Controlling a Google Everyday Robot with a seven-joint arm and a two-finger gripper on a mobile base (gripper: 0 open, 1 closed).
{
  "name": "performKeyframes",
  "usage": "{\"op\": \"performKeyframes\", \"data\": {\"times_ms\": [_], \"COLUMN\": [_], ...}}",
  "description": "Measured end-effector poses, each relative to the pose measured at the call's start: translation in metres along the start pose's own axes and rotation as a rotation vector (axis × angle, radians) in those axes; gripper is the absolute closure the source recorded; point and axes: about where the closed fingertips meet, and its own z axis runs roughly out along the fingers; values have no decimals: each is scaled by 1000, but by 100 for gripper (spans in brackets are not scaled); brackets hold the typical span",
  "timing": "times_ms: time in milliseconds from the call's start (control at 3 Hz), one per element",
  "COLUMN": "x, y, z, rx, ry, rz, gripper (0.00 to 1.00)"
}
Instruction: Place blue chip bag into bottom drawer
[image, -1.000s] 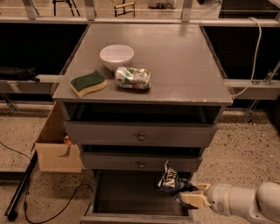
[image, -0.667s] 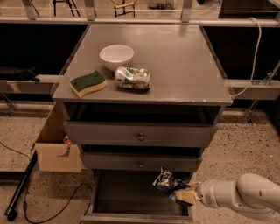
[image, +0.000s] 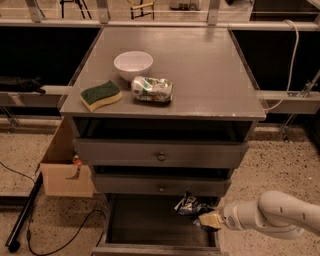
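The blue chip bag (image: 188, 205), dark shiny foil and wrinkled, hangs over the right part of the open bottom drawer (image: 150, 220). My gripper (image: 204, 219) comes in from the right on a white arm and is shut on the bag's lower right end, holding it just above the drawer's dark inside. The drawer is pulled out under the two shallower knobbed drawers of the grey cabinet.
On the cabinet top (image: 210, 75) sit a white bowl (image: 133, 64), a green-and-yellow sponge (image: 101, 95) and a green-and-white crumpled packet (image: 152, 89). A cardboard box (image: 65, 172) stands left of the cabinet, with a black pole and cable (image: 25, 215) on the floor.
My gripper has moved left and slightly lower with the blue chip bag, further over the open bottom drawer.
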Motion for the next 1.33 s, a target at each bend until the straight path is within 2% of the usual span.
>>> {"op": "performKeyframes", "data": {"times_ms": [333,667,1333], "x": [0,2,6], "y": [5,12,10], "z": [4,21,57], "rx": [-7,-36,-93], "ry": [1,7,16], "rz": [-4,3,51], "gripper": [100,100,100]}}
